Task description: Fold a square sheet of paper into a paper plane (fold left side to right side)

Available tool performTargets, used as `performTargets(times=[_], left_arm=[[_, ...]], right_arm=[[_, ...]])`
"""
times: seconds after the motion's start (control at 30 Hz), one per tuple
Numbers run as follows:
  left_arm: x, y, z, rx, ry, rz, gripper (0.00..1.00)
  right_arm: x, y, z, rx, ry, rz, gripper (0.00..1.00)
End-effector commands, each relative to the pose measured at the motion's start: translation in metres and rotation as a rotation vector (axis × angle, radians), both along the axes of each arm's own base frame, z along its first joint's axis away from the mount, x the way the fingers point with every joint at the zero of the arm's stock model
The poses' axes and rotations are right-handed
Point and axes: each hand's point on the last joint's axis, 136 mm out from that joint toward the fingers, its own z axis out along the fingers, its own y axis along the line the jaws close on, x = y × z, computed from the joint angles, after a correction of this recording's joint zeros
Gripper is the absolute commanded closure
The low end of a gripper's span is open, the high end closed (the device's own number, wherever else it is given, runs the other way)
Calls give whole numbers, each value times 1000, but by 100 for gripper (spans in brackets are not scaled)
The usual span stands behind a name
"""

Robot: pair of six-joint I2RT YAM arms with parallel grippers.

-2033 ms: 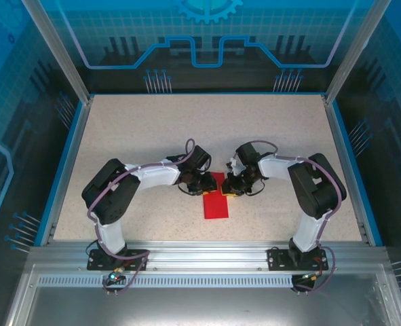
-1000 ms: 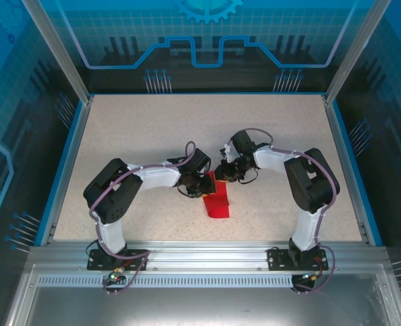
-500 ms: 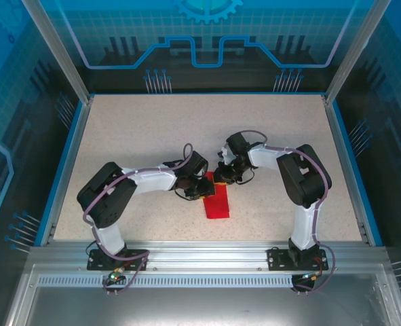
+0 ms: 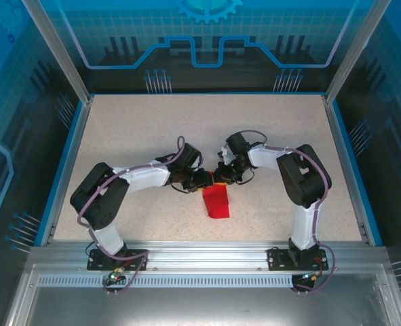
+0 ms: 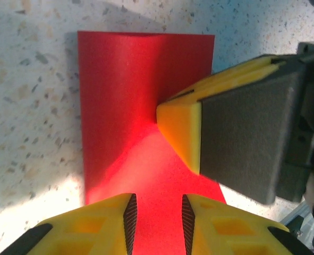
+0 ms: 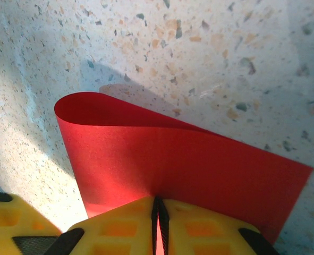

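Centrally, right claw (image 6: 158, 207) clenched on square sheet of paper (image 6: 172, 154) — left claw (image 5: 155, 212) slightly parted, above it

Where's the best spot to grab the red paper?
Pinch the red paper at its loose double edge, sliding in low from the side opposite the rounded fold. It lies thin and flat elsewhere; the right gripper pinches there.

Your left arm (image 4: 144, 177) and right arm (image 4: 269, 158) are built alike: white shells between bulky black joints, with thin purple cables (image 4: 247, 132) looping alongside. Your fingers (image 5: 87, 231) are yellow blocks with hollow pockets and ribbed black inner pads.
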Motion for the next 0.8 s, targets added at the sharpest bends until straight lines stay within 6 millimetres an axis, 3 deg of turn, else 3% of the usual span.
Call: performTargets(times=[0.0, 0.2, 0.5, 0.63, 0.77], left_arm=[[15, -8, 1, -24, -16, -24, 68], [23, -1, -19, 23, 13, 1, 68], [17, 28, -51, 112, 69, 56, 69], [16, 42, -50, 120, 70, 79, 68], [20, 54, -34, 118, 35, 94, 67]], right_arm=[[-19, -20, -33, -153, 64, 4, 86], [-21, -24, -34, -180, 63, 14, 86], [-25, -31, -38, -218, 65, 27, 86], [-26, -32, -38, -219, 67, 27, 86], [-26, -32, -38, -217, 65, 27, 86]])
